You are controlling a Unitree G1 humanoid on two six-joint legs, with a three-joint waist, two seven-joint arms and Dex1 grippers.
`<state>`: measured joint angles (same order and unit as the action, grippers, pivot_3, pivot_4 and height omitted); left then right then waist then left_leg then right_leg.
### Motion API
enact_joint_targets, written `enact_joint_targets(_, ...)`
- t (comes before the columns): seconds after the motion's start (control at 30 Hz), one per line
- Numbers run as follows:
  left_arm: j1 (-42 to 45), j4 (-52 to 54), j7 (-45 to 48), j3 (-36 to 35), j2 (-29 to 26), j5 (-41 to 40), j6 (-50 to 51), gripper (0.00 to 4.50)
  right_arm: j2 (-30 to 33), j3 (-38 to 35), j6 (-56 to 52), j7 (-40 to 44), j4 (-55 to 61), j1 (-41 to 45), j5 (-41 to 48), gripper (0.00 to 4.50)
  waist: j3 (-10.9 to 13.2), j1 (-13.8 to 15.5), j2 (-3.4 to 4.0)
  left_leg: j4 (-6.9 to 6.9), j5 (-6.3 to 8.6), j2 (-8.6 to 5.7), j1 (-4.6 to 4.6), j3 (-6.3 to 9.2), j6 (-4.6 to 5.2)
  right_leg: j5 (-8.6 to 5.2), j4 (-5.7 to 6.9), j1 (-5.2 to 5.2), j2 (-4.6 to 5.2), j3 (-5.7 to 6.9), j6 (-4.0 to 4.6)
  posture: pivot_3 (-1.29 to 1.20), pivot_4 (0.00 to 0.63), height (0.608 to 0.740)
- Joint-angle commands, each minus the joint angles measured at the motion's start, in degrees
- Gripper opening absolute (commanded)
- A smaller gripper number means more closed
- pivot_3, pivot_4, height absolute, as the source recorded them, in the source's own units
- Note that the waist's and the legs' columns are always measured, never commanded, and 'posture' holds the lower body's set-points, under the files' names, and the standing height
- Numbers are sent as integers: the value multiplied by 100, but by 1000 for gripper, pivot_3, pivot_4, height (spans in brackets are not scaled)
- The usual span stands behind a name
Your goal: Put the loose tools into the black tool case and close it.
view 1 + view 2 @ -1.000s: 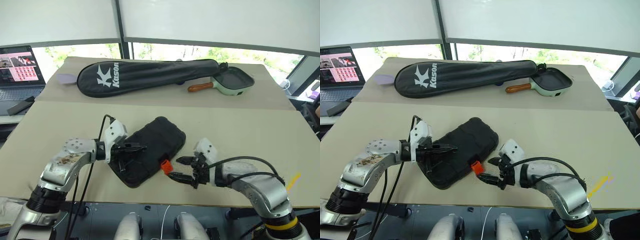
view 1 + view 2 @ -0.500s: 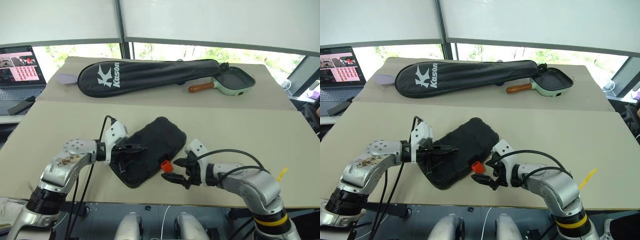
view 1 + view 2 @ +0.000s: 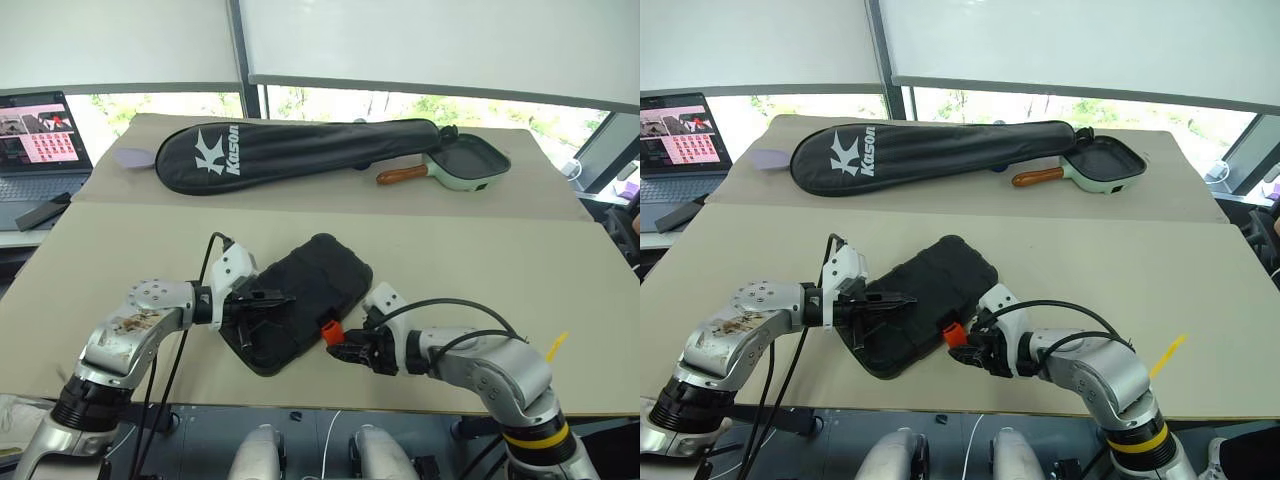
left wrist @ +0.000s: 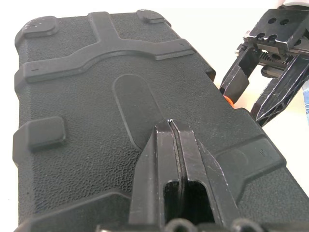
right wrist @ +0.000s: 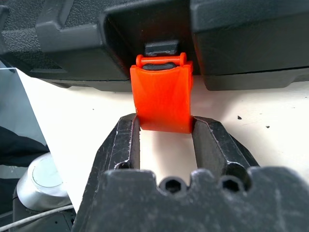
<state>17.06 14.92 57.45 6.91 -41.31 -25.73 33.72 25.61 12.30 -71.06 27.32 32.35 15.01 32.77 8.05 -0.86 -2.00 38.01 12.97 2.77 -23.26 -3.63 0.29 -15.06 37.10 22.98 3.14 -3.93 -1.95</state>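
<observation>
The black tool case (image 3: 305, 290) lies closed near the table's front edge, its lid down. My left gripper (image 3: 284, 298) is shut, and its fingertips (image 4: 169, 126) rest on top of the ribbed lid. The case's orange latch (image 5: 163, 99) hangs down from the front edge. My right gripper (image 3: 340, 350) has come in from the right and is shut on that latch, one finger against each side of it. The loose tools are out of view.
A long black Kason racket bag (image 3: 290, 150) lies across the far side, with a green pan (image 3: 465, 160) and its wooden handle at the bag's right end. A laptop (image 3: 40, 130) stands far left. The table's front edge runs just below both grippers.
My right gripper has slid left up to the case's front edge and its open fingers have closed onto the orange latch. The left gripper stays shut on the lid.
</observation>
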Motion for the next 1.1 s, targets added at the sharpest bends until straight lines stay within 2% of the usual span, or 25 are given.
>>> enact_joint_targets(0.03,-219,-154,43,244,-113,130,291,0,88,-152,214,65,328,-20,82,1337,0,1,0,0,0,0,-1,0,0,0,0,1,0,0,0,0,150,740)
enact_joint_targets(0.53,-149,-221,84,335,-114,158,342,0,380,-384,948,545,505,-267,235,1337,1,6,0,0,0,-1,-9,4,0,-1,-3,6,1,0,-1,0,150,740)
enact_joint_targets(0.87,-166,-255,115,350,-116,168,337,0,81,318,1442,470,-118,14,-265,1337,1,1,0,0,0,1,-6,3,0,-1,-5,5,-1,0,-2,0,150,740)
enact_joint_targets(1.1,-238,-206,81,348,-117,166,314,0,176,235,1669,606,-182,-134,-380,1337,0,-18,0,0,0,6,-1,3,0,-1,-2,4,-5,0,1,0,150,740)
